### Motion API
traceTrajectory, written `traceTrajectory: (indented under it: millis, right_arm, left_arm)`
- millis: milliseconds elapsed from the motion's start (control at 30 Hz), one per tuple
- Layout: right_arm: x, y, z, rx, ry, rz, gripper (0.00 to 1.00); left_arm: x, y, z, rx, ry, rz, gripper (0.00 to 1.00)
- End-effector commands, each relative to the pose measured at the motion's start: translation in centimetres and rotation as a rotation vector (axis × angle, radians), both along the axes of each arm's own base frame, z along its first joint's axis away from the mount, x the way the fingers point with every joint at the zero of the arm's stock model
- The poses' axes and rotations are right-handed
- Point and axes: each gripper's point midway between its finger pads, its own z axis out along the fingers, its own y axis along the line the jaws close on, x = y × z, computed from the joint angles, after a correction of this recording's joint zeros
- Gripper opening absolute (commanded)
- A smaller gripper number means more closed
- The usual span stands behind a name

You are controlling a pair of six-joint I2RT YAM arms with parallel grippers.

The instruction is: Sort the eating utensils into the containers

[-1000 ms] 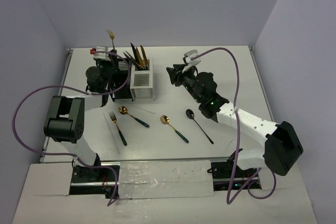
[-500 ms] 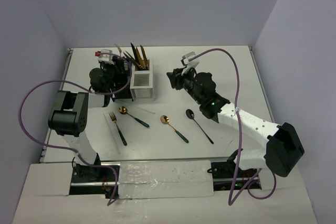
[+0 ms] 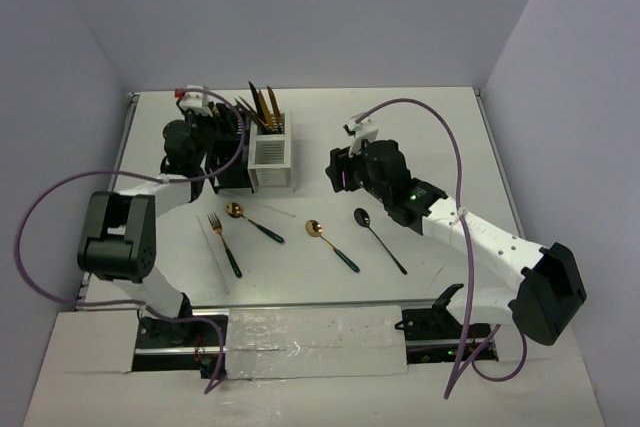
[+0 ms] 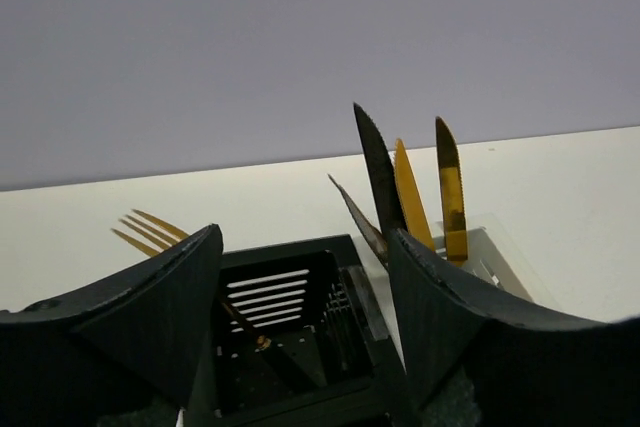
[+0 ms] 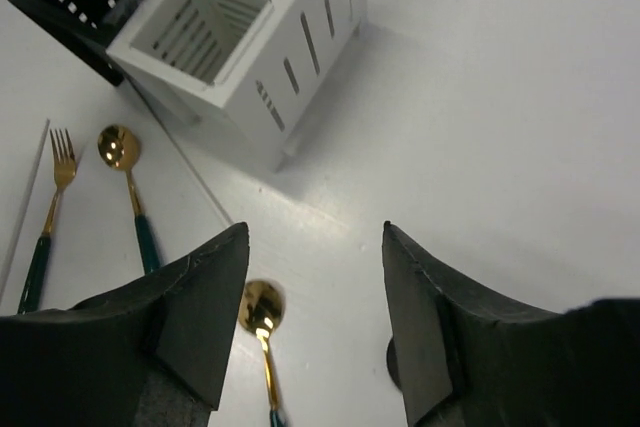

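The joined containers stand at the back left: a black caddy and a white caddy. Several gold and black knives stand in the white one. My left gripper hangs open over the black caddy. A gold-headed fork leans inside it, free of the fingers. On the table lie a gold fork, two gold spoons and a black spoon. My right gripper is open and empty above the table, with a gold spoon below it.
A thin clear stick lies in front of the white caddy. Another thin clear strip lies left of the fork. Side walls bound the table on the left, right and back.
My left gripper held the gold fork high, lowered it into the black caddy and let go. My right gripper moved right and down towards the spoons.
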Motion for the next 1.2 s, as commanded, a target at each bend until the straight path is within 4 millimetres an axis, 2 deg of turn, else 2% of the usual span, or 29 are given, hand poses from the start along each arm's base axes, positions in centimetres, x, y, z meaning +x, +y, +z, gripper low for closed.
traceTrajectory:
  millis: [0,33,67,100,133,167,233,267,333,367,400,433,467,500,533,567,600,633,700,733,833,1000,1100,1167]
  right_arm:
    - [-1.7,-1.7,0.2,-0.025,0.100,-0.047,0.64]
    - [-1.9,-1.9,-0.3,-0.032,0.121,-0.056,0.64]
    - [-2.4,-2.2,-0.9,-0.035,0.145,-0.061,0.66]
    - [-2.8,-2.4,-1.6,-0.046,0.172,-0.060,0.67]
    - [-3.2,-2.5,-1.9,-0.043,0.190,-0.060,0.68]
    - [-3.5,-2.6,-2.4,-0.048,0.209,-0.057,0.72]
    - [-4.5,-2.7,-4.0,-0.083,0.282,-0.040,0.77]
    - [-4.8,-2.5,-4.2,-0.093,0.302,-0.025,0.80]
    - [-5.8,-2.0,-6.0,-0.141,0.368,0.027,0.81]
    - [-6.4,-1.4,-6.4,-0.169,0.378,0.059,0.80]
    - [-7.0,-1.5,-7.3,-0.222,0.399,0.068,0.79]
    - [-7.3,-1.3,-8.3,-0.276,0.412,0.080,0.79]
    - [-7.7,-1.0,-8.7,-0.307,0.416,0.096,0.79]
    - [-8.8,-0.6,-9.4,-0.349,0.441,0.136,0.79]
    - [-9.8,0.2,-10.6,-0.367,0.490,0.199,0.79]
    - [-10.4,0.6,-11.2,-0.374,0.526,0.236,0.79]
    - [-11.2,0.8,-12.1,-0.395,0.565,0.260,0.79]
    - [-11.6,0.8,-13.6,-0.433,0.615,0.271,0.79]
    - [-12.0,0.4,-14.8,-0.480,0.662,0.262,0.76]
    - [-12.2,0.3,-15.9,-0.502,0.694,0.257,0.75]
    - [-12.8,0.0,-17.0,-0.517,0.740,0.245,0.75]
    - [-13.4,0.3,-18.4,-0.542,0.773,0.263,0.68]
    - [-13.5,0.5,-19.5,-0.572,0.790,0.266,0.58]
    - [-13.5,0.7,-20.2,-0.587,0.806,0.270,0.47]
  left_arm:
    - [-0.1,1.7,6.2,0.058,-0.010,0.083,0.77]
    - [0.2,2.0,8.4,0.074,-0.015,0.100,0.78]
    - [-0.5,2.6,7.0,0.148,0.092,0.117,0.79]
    - [-0.7,3.0,7.4,0.199,0.119,0.123,0.80]
    - [-0.8,3.2,9.1,0.232,0.117,0.128,0.81]
    - [-1.9,3.9,8.0,0.307,0.195,0.128,0.82]
    - [-3.1,4.4,8.4,0.371,0.244,0.121,0.85]
    - [-4.1,4.9,8.4,0.432,0.261,0.114,0.87]
    - [-6.5,5.9,5.4,0.507,0.383,0.090,0.87]
    - [-7.7,6.5,5.5,0.555,0.385,0.088,0.87]
    - [-9.4,7.5,2.5,0.588,0.472,0.076,0.88]
    - [-10.4,8.2,1.3,0.609,0.504,0.075,0.88]
    - [-11.6,9.0,1.1,0.634,0.506,0.082,0.88]
    - [-12.7,10.3,-0.1,0.639,0.541,0.096,0.88]
    - [-14.2,11.0,-3.0,0.647,0.603,0.089,0.89]
    - [-15.1,11.6,-3.4,0.652,0.605,0.095,0.89]
    - [-15.9,13.6,-4.4,0.634,0.642,0.138,0.89]
    - [-17.0,14.0,-6.3,0.623,0.686,0.126,0.89]
    - [-18.2,15.6,-7.5,0.593,0.728,0.156,0.89]
    - [-19.0,15.8,-8.7,0.583,0.763,0.150,0.89]
    - [-20.2,17.2,-10.2,0.554,0.808,0.190,0.89]
    - [-21.0,18.4,-10.6,0.529,0.807,0.254,0.89]
    - [-21.2,18.3,-10.5,0.502,0.798,0.262,0.89]
    - [-21.4,18.2,-10.7,0.487,0.803,0.262,0.89]
